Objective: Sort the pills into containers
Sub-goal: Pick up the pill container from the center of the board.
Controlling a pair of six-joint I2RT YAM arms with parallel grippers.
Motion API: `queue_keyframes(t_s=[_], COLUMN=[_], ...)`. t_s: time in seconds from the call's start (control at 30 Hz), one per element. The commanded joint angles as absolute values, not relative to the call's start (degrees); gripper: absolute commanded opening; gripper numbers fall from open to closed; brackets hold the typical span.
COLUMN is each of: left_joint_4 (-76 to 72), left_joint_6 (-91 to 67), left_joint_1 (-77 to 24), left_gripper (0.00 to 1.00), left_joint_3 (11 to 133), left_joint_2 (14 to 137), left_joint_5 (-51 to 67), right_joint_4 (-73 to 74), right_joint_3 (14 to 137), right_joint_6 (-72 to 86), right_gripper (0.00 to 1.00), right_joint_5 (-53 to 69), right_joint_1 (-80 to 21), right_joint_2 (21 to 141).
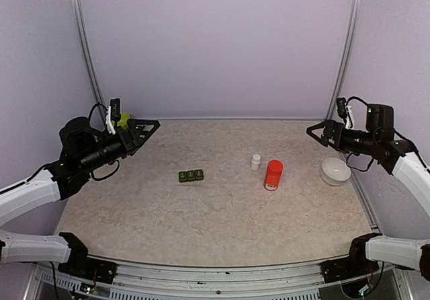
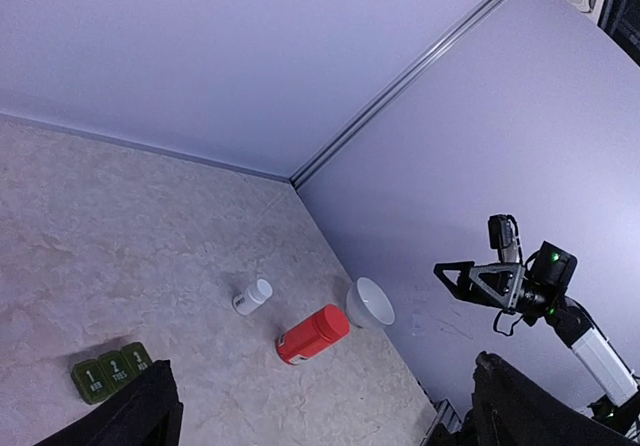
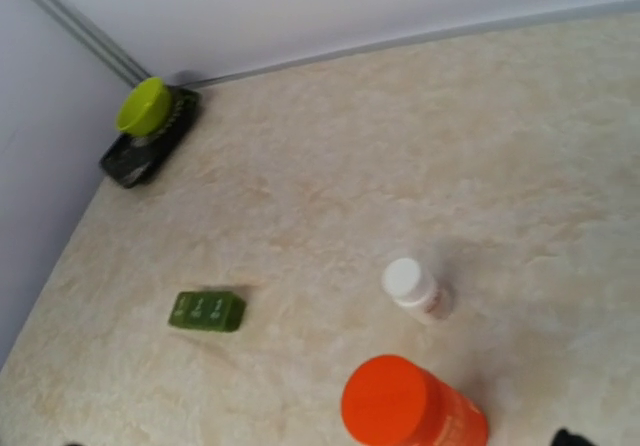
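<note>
**Risks: nothing gripped yet**

Spread and empty: left jaws and right jaws, above opposite tabletop (image 1: 134,219) edges. The dark green plastic three-compartment strip (image 1: 191,175) lies mid-tabletop, lids seemingly shut. It likely skids when a lid is pried; the red cylindrical bottle (image 1: 273,175) may topple if clipped.

Red bottle (image 1: 273,175) well right of containers (image 1: 191,175)
</note>
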State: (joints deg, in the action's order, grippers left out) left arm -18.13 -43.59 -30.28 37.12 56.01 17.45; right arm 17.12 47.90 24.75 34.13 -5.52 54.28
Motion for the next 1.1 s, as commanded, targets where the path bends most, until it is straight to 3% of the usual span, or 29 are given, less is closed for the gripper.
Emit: queue_keyframes(t_s=[0.0, 0.53, 0.83, 1.07], left_joint_4=[-16.9, -12.0, -10.8, -11.3], left_joint_6=[-41.1, -38.5, -37.9, -38.3], left_joint_1=[-30.9, -31.0, -31.1, -31.8], left_gripper=[0.99, 0.99, 0.99, 0.99], left_joint_3=[38.2, 43.3, 44.5, 44.0], left_joint_2=[55.2, 56.8, 55.6, 56.6], left_joint_5=[14.8, 9.0, 6.9, 6.9], right_joint_4=[26.7, 29.2, 32.6, 24.0], right_joint_3=[54.9, 62.5, 69.8, 61.9], right_joint_6=[28.8, 43.0, 40.4, 36.8], right_gripper=[1.0, 1.0, 1.0, 1.0], right_joint_5=[29.8, 36.8, 35.1, 37.1], right_joint_1=[-6.1, -8.4, -10.0, -9.9], right_joint_2=[57.8, 59.7, 61.7, 58.1])
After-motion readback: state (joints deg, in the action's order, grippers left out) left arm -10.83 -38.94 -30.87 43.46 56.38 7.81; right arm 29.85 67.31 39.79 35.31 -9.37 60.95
